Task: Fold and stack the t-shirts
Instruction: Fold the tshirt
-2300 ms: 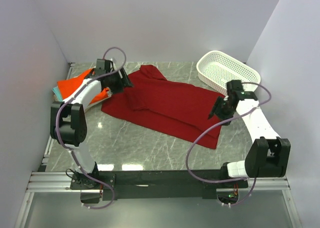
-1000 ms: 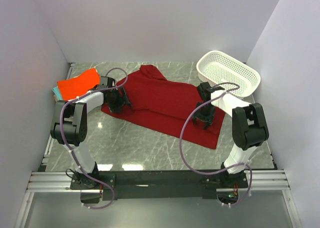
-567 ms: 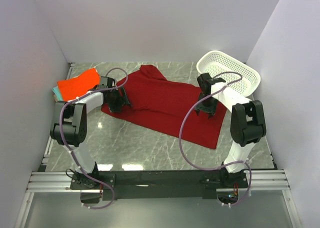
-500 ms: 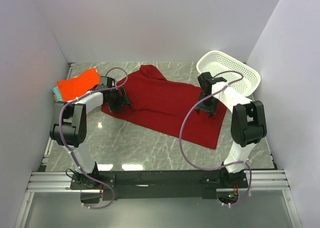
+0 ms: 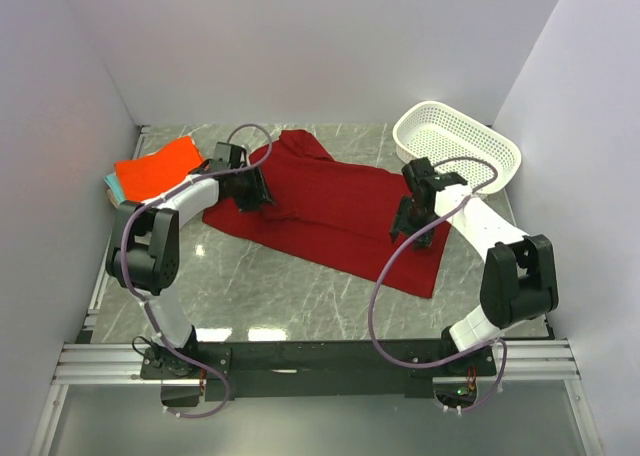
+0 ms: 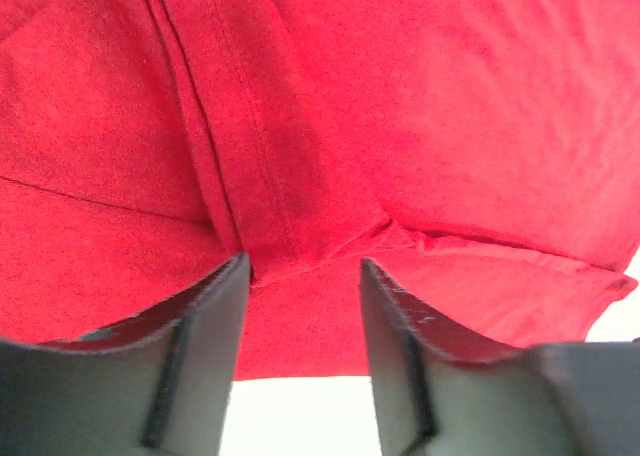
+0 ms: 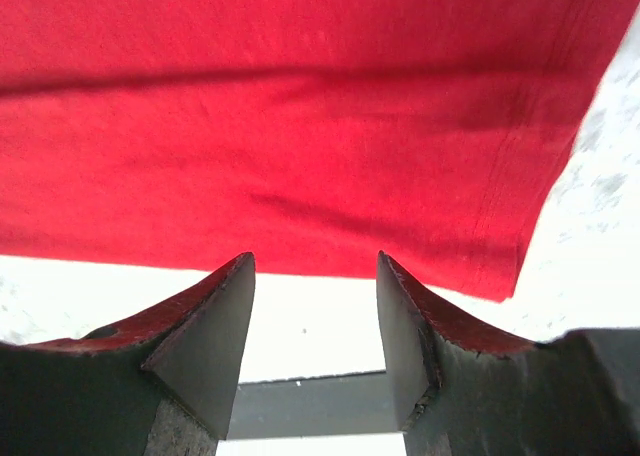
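The dark crimson t-shirt (image 5: pixel 330 211) lies spread flat across the middle of the table. My left gripper (image 5: pixel 257 194) is open and low over its left part; in the left wrist view (image 6: pixel 300 276) a folded sleeve seam (image 6: pixel 250 176) of the red cloth runs between the fingers. My right gripper (image 5: pixel 408 232) is open over the shirt's right part; in the right wrist view (image 7: pixel 315 271) the shirt's hem edge (image 7: pixel 400 266) lies just ahead of the fingertips. The folded orange t-shirt (image 5: pixel 155 166) sits at the far left on a teal one (image 5: pixel 109 183). A bit of a tan shirt shows under the teal one.
A white perforated basket (image 5: pixel 455 148) stands at the back right, close behind the right arm. Walls close in the table on the left, back and right. Purple cables loop over both arms. Bare marble (image 5: pixel 290 291) lies in front of the shirt.
My left gripper has shifted right and back onto the shirt's sleeve area. My right gripper has moved slightly toward the front, and the right arm's elbow has swung out to the right. Both stay open.
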Tool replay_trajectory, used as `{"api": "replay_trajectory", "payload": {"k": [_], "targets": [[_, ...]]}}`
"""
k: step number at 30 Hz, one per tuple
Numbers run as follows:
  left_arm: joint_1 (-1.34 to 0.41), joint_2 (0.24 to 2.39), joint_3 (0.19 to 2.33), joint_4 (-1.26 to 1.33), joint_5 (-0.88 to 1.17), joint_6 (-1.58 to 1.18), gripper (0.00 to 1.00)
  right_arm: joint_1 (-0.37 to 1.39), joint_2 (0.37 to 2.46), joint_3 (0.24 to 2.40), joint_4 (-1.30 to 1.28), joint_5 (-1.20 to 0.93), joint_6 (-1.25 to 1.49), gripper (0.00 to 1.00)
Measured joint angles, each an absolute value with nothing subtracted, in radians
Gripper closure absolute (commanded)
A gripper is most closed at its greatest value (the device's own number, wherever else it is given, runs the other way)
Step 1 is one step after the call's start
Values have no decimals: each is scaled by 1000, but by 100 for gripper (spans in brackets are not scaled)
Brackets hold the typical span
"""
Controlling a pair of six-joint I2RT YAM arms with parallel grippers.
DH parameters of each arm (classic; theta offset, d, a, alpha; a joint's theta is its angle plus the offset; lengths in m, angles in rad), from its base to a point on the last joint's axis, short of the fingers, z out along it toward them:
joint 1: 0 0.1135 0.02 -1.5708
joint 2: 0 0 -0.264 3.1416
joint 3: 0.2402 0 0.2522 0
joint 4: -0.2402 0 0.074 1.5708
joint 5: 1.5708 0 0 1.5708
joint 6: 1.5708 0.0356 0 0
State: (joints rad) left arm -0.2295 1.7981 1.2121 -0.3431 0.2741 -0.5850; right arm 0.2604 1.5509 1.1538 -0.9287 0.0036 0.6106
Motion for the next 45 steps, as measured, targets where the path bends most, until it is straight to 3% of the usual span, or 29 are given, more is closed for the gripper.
{"api": "replay_trajectory", "payload": {"k": [19, 22, 23, 28, 45], "targets": [[-281, 1878, 1261, -440, 201, -593, 63, 326, 1545, 1072, -879, -58, 663, 42], [-286, 1888, 1264, -445, 197, -592, 70, 330, 1545, 1072, -878, -60, 665, 42], [-287, 1892, 1265, -447, 195, -593, 78, 331, 1545, 1072, -878, -61, 665, 42], [-288, 1905, 1275, -455, 193, -596, 100, 334, 1545, 1072, -876, -61, 665, 42], [-351, 2094, 1629, -522, 205, -514, 100, 341, 1545, 1067, -873, -62, 666, 42]]}}
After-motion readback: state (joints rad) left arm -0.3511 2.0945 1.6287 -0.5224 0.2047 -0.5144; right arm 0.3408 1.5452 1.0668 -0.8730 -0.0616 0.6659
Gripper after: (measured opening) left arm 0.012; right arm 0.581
